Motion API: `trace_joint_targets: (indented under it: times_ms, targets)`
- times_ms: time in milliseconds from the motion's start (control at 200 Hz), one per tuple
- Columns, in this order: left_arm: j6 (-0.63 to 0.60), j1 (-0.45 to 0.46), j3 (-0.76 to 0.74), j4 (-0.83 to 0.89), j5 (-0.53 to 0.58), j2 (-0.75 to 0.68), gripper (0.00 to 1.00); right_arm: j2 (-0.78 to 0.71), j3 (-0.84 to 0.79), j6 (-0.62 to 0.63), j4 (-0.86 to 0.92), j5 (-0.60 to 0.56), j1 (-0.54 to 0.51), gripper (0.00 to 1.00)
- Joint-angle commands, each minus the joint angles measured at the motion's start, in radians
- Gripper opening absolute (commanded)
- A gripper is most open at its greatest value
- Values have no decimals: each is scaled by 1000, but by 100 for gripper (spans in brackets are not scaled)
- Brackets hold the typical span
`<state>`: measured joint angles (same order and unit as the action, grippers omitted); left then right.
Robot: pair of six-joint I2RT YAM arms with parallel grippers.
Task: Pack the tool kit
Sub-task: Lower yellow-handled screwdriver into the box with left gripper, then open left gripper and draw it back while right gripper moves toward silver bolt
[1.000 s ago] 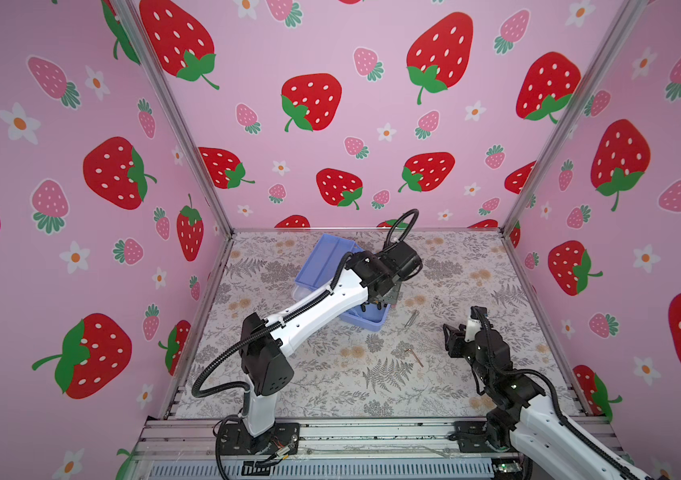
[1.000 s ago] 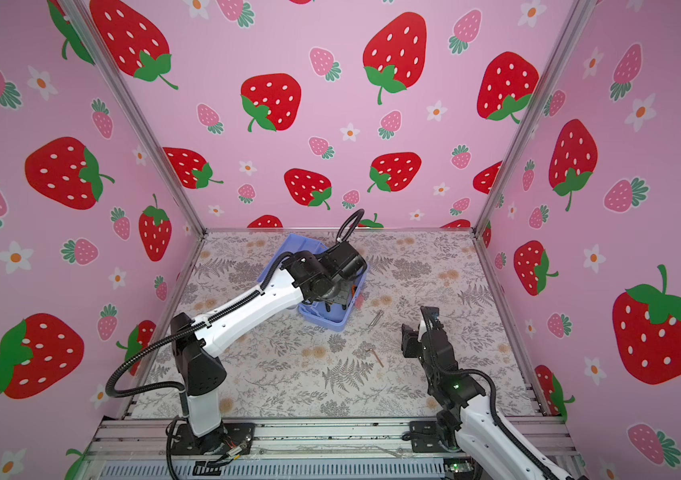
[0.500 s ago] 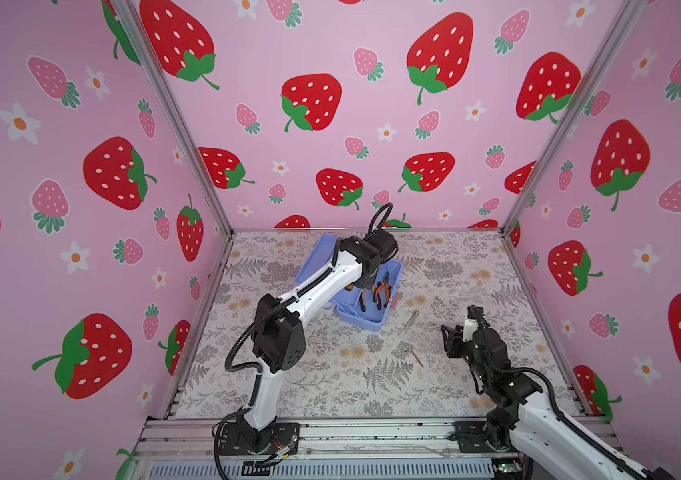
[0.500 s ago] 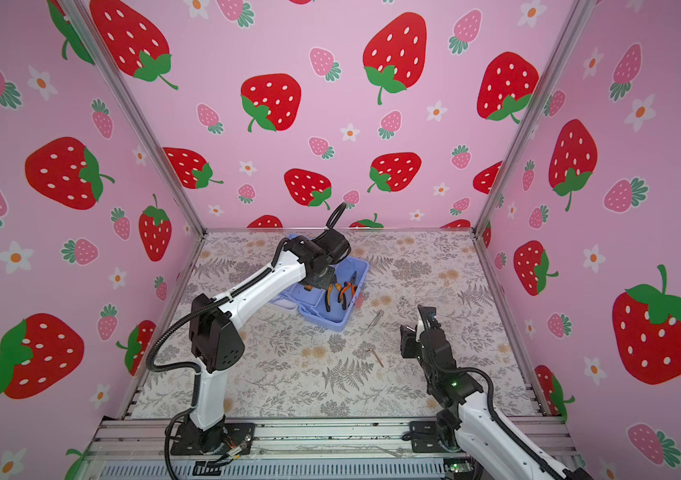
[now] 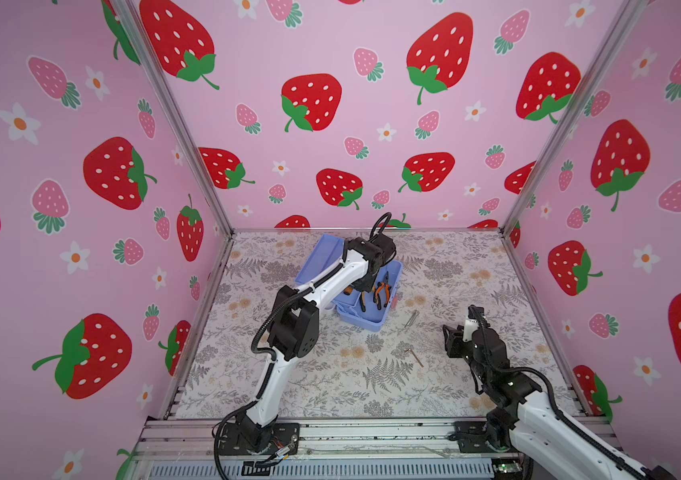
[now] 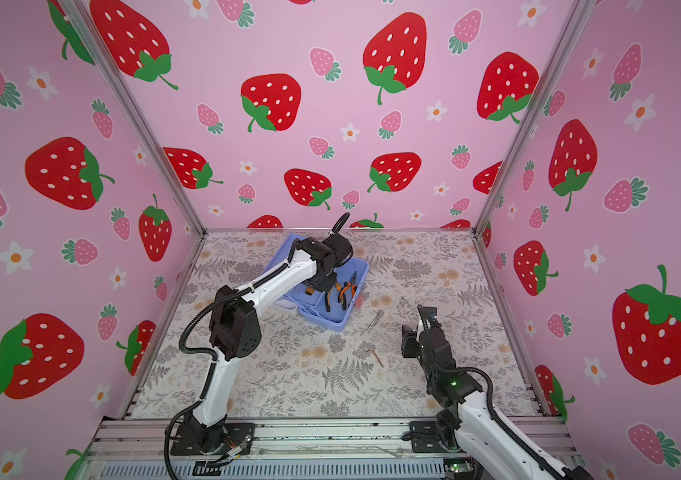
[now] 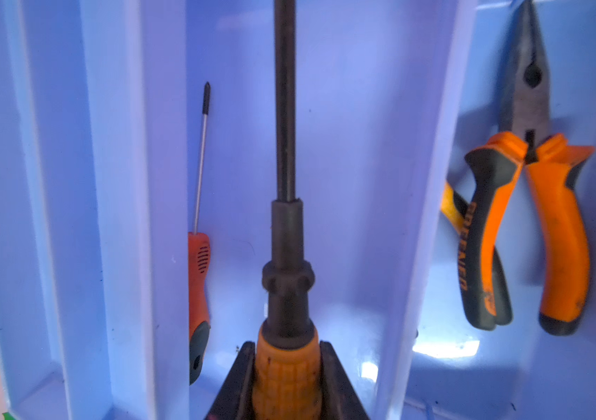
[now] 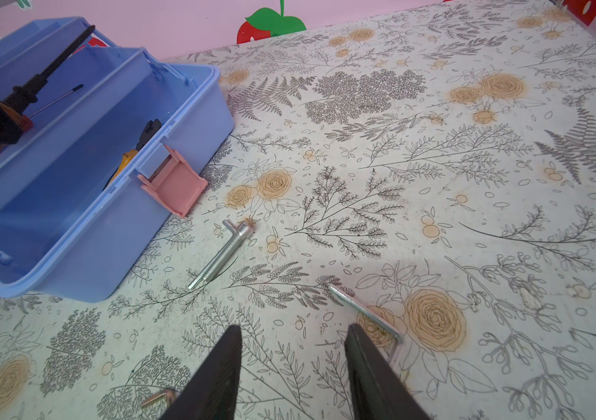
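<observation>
Clamping the screwdriver by its handle, the left fingers line it up along a tray slot of the tool kit near the table's far edge — probably to lay it flat — while the right fingers hang apart near a hex key.

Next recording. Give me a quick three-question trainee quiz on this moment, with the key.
1. What does the left gripper hold? A) nothing B) the big screwdriver C) the pliers
2. True or false: the pliers lie inside the box.
3. Fill in: the right gripper is ____ and empty.
Key: 1 B; 2 true; 3 open.
</observation>
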<state>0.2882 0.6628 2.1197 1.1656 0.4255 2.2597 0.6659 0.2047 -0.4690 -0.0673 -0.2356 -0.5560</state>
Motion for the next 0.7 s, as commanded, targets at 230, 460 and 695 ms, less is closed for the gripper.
trace_joint_targets:
  times_ms: [230, 460, 695]
  targets:
    - [27, -20, -1, 17, -21, -43, 50, 17, -5, 3, -39, 8, 4, 49]
    - [56, -16, -6, 20, -32, -88, 50, 36, -1, 1, -37, -5, 4, 49]
    - [124, 42, -87, -27, 2, -223, 51, 64, 1, 4, -43, -2, 4, 48]
